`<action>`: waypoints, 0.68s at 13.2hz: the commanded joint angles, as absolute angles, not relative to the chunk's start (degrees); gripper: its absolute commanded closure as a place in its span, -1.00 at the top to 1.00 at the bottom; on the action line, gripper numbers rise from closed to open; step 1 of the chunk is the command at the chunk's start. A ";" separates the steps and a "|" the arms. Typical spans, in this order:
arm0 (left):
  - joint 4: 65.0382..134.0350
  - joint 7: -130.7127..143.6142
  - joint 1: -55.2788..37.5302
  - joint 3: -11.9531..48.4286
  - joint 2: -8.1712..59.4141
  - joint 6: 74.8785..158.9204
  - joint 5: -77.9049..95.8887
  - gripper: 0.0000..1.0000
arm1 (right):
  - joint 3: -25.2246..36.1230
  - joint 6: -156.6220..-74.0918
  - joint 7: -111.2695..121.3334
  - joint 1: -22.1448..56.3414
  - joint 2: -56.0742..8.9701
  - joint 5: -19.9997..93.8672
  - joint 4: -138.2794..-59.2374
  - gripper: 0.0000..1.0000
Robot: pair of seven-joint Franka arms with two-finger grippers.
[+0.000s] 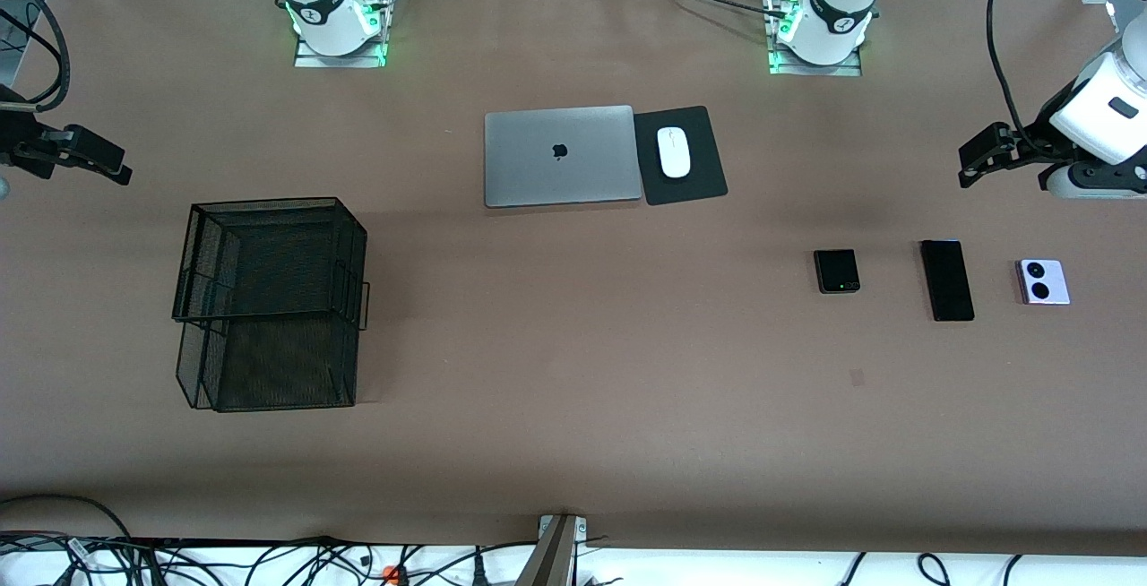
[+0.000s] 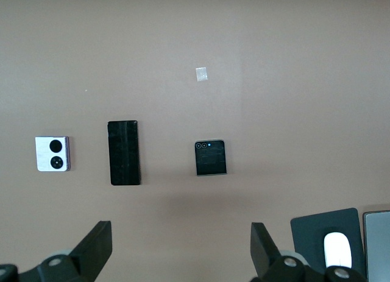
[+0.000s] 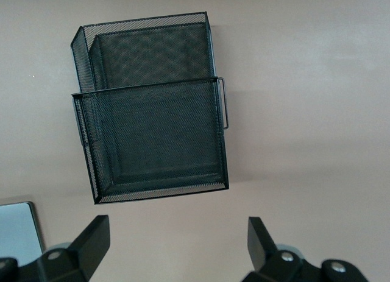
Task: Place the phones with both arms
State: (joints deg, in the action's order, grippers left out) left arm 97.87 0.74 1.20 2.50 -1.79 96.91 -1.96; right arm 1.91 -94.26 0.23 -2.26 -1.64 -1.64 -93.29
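Three phones lie in a row toward the left arm's end of the table: a small squarish black folded one (image 1: 837, 271), a long slim black slab (image 1: 948, 280) and a small lilac-white one with two round black lenses (image 1: 1043, 281). The left wrist view shows them too: lilac-white, slab (image 2: 124, 152), folded. My left gripper (image 1: 972, 160) is up in the air over bare table beside the row, open and empty (image 2: 181, 245). My right gripper (image 1: 116, 169) is up over the right arm's end of the table, open and empty (image 3: 177, 242).
A black wire-mesh two-tier basket (image 1: 269, 299) stands toward the right arm's end and shows in the right wrist view (image 3: 152, 130). A closed grey laptop (image 1: 560, 156) and a white mouse (image 1: 674, 152) on a black pad (image 1: 694, 183) lie mid-table near the arm bases.
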 commanded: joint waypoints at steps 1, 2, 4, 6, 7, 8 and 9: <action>95.80 0.44 0.97 2.46 -1.05 95.54 -1.41 1.00 | 2.02 -94.13 -0.18 -2.02 -1.49 -1.67 -92.64 1.00; 95.80 0.35 0.97 2.46 -0.97 95.45 -1.41 1.00 | 2.02 -94.13 -0.18 -2.02 -1.49 -1.67 -92.64 1.00; 95.71 0.44 0.97 2.46 -0.88 95.36 -1.41 1.00 | 2.02 -94.13 -0.18 -2.02 -1.49 -1.67 -92.64 1.00; 94.93 0.44 0.97 2.46 -0.09 94.92 -1.41 1.00 | 2.02 -94.13 -0.26 -2.02 -1.49 -1.67 -92.64 1.00; 94.57 0.35 0.97 2.37 0.43 94.31 -1.41 1.00 | 2.02 -94.13 -0.18 -2.02 -1.49 -1.67 -92.64 1.00; 93.61 0.35 0.97 2.46 0.96 93.87 -1.41 1.00 | 2.02 -94.13 -0.18 -2.02 -1.49 -1.67 -92.64 1.00; 93.17 0.26 0.97 2.46 1.75 93.26 -1.49 1.00 | 2.02 -94.13 -0.18 -2.02 -1.49 -1.67 -92.64 1.00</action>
